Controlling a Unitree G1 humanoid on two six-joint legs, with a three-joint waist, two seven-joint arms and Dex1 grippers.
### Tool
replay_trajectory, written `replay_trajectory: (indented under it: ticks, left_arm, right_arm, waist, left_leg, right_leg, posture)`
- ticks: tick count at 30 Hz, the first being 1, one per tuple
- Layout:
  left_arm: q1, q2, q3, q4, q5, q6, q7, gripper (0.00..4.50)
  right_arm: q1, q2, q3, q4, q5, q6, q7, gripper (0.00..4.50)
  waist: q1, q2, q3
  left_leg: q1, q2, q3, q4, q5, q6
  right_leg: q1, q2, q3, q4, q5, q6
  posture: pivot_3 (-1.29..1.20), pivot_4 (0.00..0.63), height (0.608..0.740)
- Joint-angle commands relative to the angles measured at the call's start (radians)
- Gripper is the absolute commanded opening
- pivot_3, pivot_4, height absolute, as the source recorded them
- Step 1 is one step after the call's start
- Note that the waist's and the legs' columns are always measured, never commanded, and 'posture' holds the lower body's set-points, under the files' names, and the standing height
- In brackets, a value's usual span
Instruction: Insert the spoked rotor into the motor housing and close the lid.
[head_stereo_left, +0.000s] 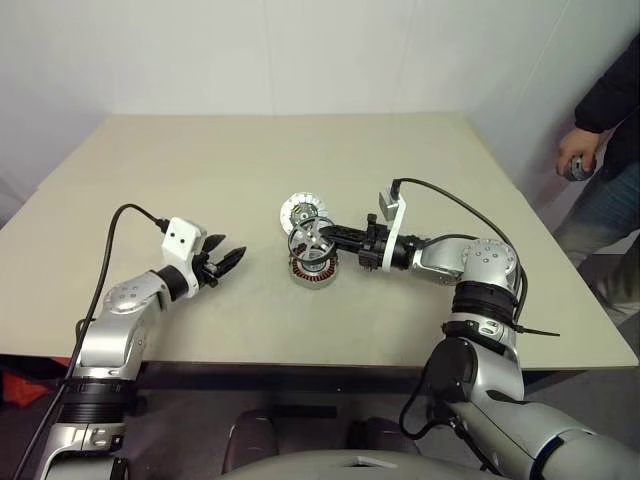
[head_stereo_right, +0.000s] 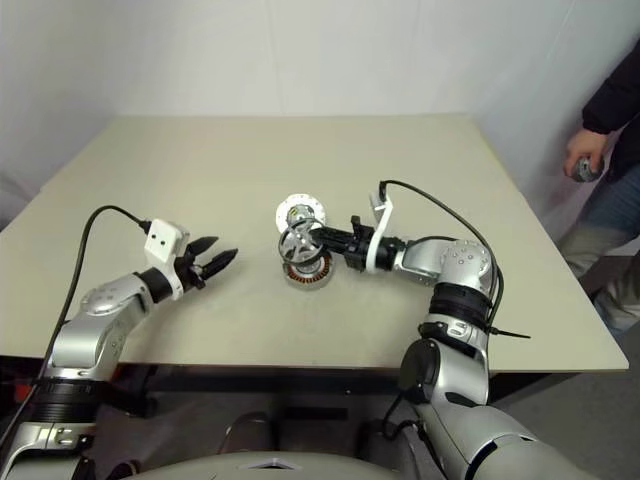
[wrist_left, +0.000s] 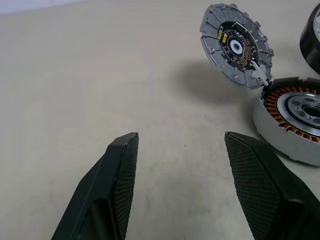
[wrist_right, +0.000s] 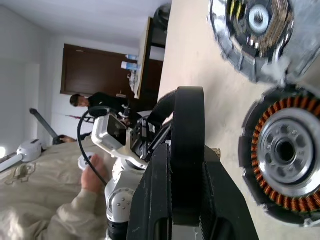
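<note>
copper windings lay exposed in the motor housing, its lid hinged back to admit the spoked rotor, which the right gripper pinched edgewise just above; the left gripper waited spread, well apart.

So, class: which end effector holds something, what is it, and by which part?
The right end effector grips the black spoked rotor ring by its rim, edge-on. The left end effector holds nothing.

I note: table, matt beige, smooth. Lid, silvery ribbed metal. Motor housing, copper windings, bright hub. Spoked rotor, matt black rim. Left fingers, black, finely textured.
</note>
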Motion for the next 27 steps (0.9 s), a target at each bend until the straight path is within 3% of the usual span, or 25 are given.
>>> replay_trajectory:
  ticks: [1,15,27]
  left_arm:
    - [0.000,0.017,0.016,-0.050,-0.004,0.005,-0.001,2.89]
    - [0.008,0.024,0.026,-0.071,-0.005,0.016,0.008,2.89]
    - [-0.004,0.024,0.020,-0.061,-0.003,0.014,0.007,2.89]
  right_arm:
    - [-0.007,0.032,-0.012,-0.032,0.014,-0.009,-0.017,0.37]
    - [-0.004,0.046,0.004,0.036,-0.029,-0.104,-0.068,0.37]
    - [-0.005,0.125,-0.052,-0.074,-0.014,-0.035,-0.174,0.37]
  waist:
    - [-0.001,0.000,0.000]
    - [-0.001,0.000,0.000]
    - [-0.004,0.000,0.000]
  left_leg:
    - [0.000,0.000,0.000,-0.001,0.000,-0.001]
    - [0.002,-0.002,0.000,-0.010,0.003,-0.005]
    - [0.002,-0.003,0.000,-0.010,0.003,-0.005]
  right_leg:
    - [0.000,0.000,0.000,0.000,0.000,0.000]
    - [0.000,0.000,0.001,-0.002,0.000,0.000]
    - [0.000,0.000,0.001,-0.002,0.000,0.000]
  posture:
    - [0.00,0.000,0.740]
    - [0.00,0.000,0.740]
    - [0.00,0.000,0.740]
